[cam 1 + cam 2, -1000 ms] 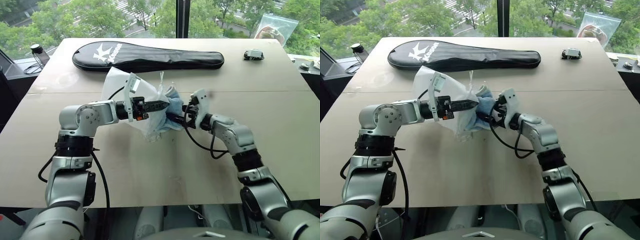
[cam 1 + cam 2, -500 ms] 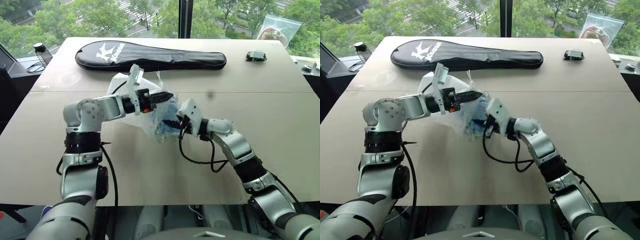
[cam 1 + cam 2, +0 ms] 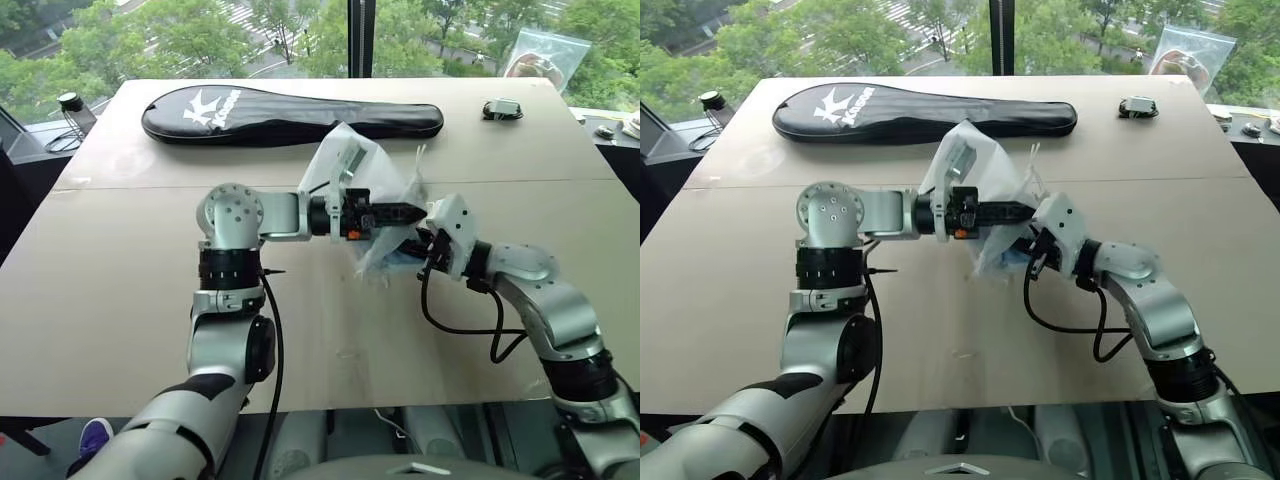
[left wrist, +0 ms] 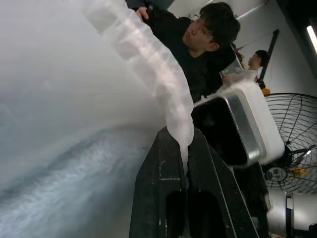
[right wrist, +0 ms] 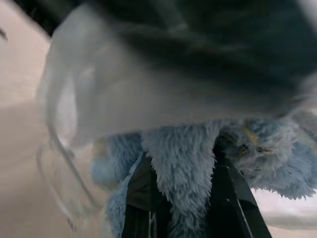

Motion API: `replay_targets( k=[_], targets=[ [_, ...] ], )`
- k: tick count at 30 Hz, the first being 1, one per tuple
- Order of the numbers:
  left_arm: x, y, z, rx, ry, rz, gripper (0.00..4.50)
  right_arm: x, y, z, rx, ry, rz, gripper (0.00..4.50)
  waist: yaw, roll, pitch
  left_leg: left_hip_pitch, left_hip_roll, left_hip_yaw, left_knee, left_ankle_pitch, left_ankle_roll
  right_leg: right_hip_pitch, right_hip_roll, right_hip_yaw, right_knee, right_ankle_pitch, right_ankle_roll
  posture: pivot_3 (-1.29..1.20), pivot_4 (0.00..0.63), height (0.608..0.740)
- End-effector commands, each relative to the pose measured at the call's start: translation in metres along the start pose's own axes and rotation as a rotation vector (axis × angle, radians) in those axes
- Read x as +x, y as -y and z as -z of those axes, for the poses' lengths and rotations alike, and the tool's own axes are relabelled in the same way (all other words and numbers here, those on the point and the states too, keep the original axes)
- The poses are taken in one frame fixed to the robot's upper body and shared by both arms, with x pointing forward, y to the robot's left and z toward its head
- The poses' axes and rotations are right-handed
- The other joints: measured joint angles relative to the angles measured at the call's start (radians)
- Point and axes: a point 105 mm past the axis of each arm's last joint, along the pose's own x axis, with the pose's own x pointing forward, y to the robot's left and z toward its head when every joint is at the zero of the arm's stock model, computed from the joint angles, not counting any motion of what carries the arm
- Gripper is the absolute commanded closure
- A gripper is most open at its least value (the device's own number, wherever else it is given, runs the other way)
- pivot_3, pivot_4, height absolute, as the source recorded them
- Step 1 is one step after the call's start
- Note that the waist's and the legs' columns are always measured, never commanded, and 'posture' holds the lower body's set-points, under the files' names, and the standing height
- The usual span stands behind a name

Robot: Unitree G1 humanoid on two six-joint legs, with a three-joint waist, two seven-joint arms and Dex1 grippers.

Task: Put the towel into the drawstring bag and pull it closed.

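Note:
The drawstring bag (image 3: 352, 170), translucent white and crinkly, hangs above the table's middle. My left gripper (image 3: 402, 212) points to the right and is shut on the bag's rim (image 4: 168, 94). In the left wrist view the rim comes out from between its fingers (image 4: 158, 168). The light-blue towel (image 5: 181, 148) shows under the bag's edge, partly in the bag's mouth (image 3: 1014, 258). My right gripper (image 3: 420, 256) reaches in from the right and is shut on the towel, whose fluffy cloth bulges between its fingers (image 5: 138, 193).
A long black racket case (image 3: 290, 110) lies across the far side of the table (image 3: 120, 300). A small black device (image 3: 503, 110) sits at the back right, with a clear zip bag (image 3: 545, 55) behind it. People (image 4: 198, 44) and a fan (image 4: 292, 139) show in the left wrist view.
My right gripper has shut on the towel. Both hands have moved to the right with the bag and the towel, and the right hand has drawn back a little.

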Motion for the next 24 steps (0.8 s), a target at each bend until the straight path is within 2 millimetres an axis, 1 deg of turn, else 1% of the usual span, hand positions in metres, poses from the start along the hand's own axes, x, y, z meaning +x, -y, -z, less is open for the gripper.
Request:
replay_targets(
  k=[1,3,5,8,12,15,18,20,21,22,24],
  targets=[
    [0.003,0.003,0.014,0.012,-0.061,0.037,4.5,0.022,0.008,0.014,0.173,0.061,-0.031,4.42,0.001,0.0,0.0,0.001,0.0,0.0,0.0,0.0,0.0,0.0,0.0,0.0,0.002,0.0,0.0,0.0,0.15,0.74],
    [0.003,0.002,0.022,0.01,-0.095,0.045,4.5,0.035,0.009,0.02,0.227,0.082,-0.051,4.42,0.0,0.001,0.0,0.001,-0.001,0.001,0.001,0.0,0.0,0.0,0.0,0.001,0.004,0.0,0.0,0.0,0.15,0.74],
    [0.003,0.001,0.025,0.002,-0.104,0.053,4.5,0.043,0.01,0.016,0.268,0.128,-0.07,4.42,0.004,0.0,0.0,0.0,-0.002,0.002,0.003,0.0,0.0,0.0,-0.001,0.002,0.004,0.0,0.0,0.0,0.15,0.74],
    [0.001,-0.001,0.036,0.006,-0.14,0.047,4.5,0.053,0.007,0.004,0.366,0.219,-0.126,4.42,0.013,0.001,0.0,-0.001,-0.002,0.001,0.005,0.0,0.0,0.0,-0.002,0.001,0.003,0.0,0.0,0.0,0.15,0.74],
    [-0.005,-0.004,0.045,0.029,-0.157,0.02,4.5,0.065,0.004,0.005,0.462,0.238,-0.151,4.42,0.017,0.001,0.0,-0.001,-0.001,0.0,0.005,0.0,0.0,0.0,-0.002,0.001,0.004,0.0,0.0,0.0,0.15,0.74],
    [-0.01,-0.006,0.039,0.057,-0.113,-0.003,4.5,0.074,0.002,0.005,0.582,0.278,-0.168,4.42,0.016,0.001,0.0,-0.001,-0.001,0.0,0.004,0.0,0.0,0.0,-0.002,0.001,0.004,0.0,0.0,0.0,0.15,0.74],
    [-0.016,-0.008,0.033,0.146,-0.078,-0.045,4.5,0.079,0.016,0.002,0.732,0.358,-0.095,4.42,0.018,0.001,0.0,-0.001,-0.001,0.0,0.004,0.0,0.0,0.0,-0.002,0.0,0.004,0.0,0.0,0.0,0.15,0.74],
    [-0.019,-0.009,0.029,0.251,-0.036,-0.071,4.5,0.078,0.022,-0.001,0.819,0.41,-0.065,4.42,0.017,0.001,0.0,-0.001,-0.001,-0.001,0.004,0.0,0.0,0.0,-0.002,0.001,0.003,0.0,0.0,0.0,0.15,0.74],
    [-0.02,-0.006,0.029,0.272,-0.01,-0.05,4.5,0.078,0.025,-0.002,0.86,0.432,-0.053,4.42,0.018,0.001,0.0,-0.001,-0.001,-0.001,0.004,0.0,0.0,0.0,-0.002,0.001,0.003,0.0,0.0,0.0,0.15,0.74],
    [-0.021,-0.004,0.028,0.282,0.006,-0.031,4.5,0.077,0.027,-0.003,0.885,0.444,-0.045,4.42,0.019,0.001,0.0,-0.001,-0.001,-0.001,0.004,0.0,0.0,0.0,-0.003,0.001,0.003,0.0,0.0,0.0,0.15,0.74],
    [-0.023,-0.01,0.033,0.407,0.0,-0.092,4.5,0.073,0.028,-0.013,0.941,0.514,-0.061,4.42,0.019,0.001,0.0,-0.002,-0.001,-0.001,0.004,0.0,0.0,0.0,-0.003,0.001,0.003,0.0,0.0,0.0,0.15,0.74]
  ],
)
